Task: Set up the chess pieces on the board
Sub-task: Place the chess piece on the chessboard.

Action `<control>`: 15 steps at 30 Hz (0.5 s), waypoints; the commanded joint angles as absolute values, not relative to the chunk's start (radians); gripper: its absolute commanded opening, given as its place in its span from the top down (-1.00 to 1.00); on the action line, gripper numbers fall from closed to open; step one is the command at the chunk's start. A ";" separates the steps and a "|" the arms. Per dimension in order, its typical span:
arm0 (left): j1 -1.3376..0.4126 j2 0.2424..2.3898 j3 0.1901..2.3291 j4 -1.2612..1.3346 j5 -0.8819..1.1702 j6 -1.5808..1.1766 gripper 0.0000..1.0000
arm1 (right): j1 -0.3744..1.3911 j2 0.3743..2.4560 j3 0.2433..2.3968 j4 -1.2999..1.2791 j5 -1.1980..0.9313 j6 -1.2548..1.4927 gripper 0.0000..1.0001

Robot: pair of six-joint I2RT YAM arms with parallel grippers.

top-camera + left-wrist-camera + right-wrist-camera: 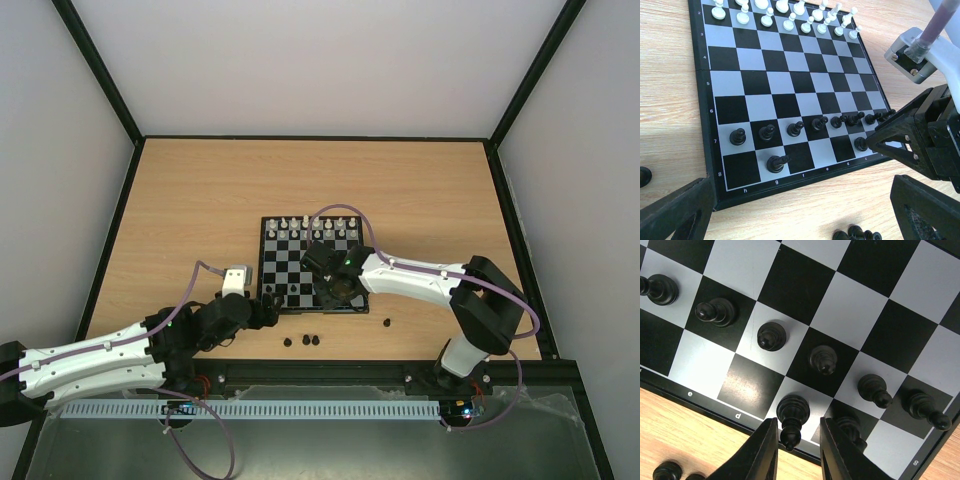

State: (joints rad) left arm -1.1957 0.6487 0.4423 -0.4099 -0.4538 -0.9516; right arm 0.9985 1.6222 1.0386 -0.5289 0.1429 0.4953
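Observation:
The board (pixel 283 262) lies mid-table, with white pieces (pixel 315 225) along its far rows and black pawns (pixel 795 128) in a row near its front. A black knight (pixel 776 162) stands on the front row. My right gripper (pixel 797 450) is open over the board's near right corner, and its fingers (pixel 760 452) straddle a standing black bishop (pixel 792 412) with a gap on each side. It also shows in the top view (pixel 335 288). My left gripper (pixel 800 210) is wide open and empty, low at the board's near left corner (pixel 270 306).
Loose black pieces lie on the wooden table in front of the board: a small cluster (pixel 303 340), which also shows in the left wrist view (pixel 855 233), and one further right (pixel 388 322). Another sits left of the board (pixel 644 176). Black frame rails border the table.

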 commanded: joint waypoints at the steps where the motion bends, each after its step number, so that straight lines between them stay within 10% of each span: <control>1: -1.201 0.648 0.448 -0.405 -0.468 -0.956 -0.98 | 0.993 1.602 1.028 -0.598 0.171 0.492 0.52; 15: -1.201 0.644 0.448 -0.404 -0.465 -0.957 -0.99 | 0.993 1.584 1.020 -0.588 0.146 0.492 0.52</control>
State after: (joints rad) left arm -1.1957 0.6483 0.4423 -0.4099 -0.4538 -0.9520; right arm 0.9985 1.6215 1.0340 -0.5457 0.1635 0.4969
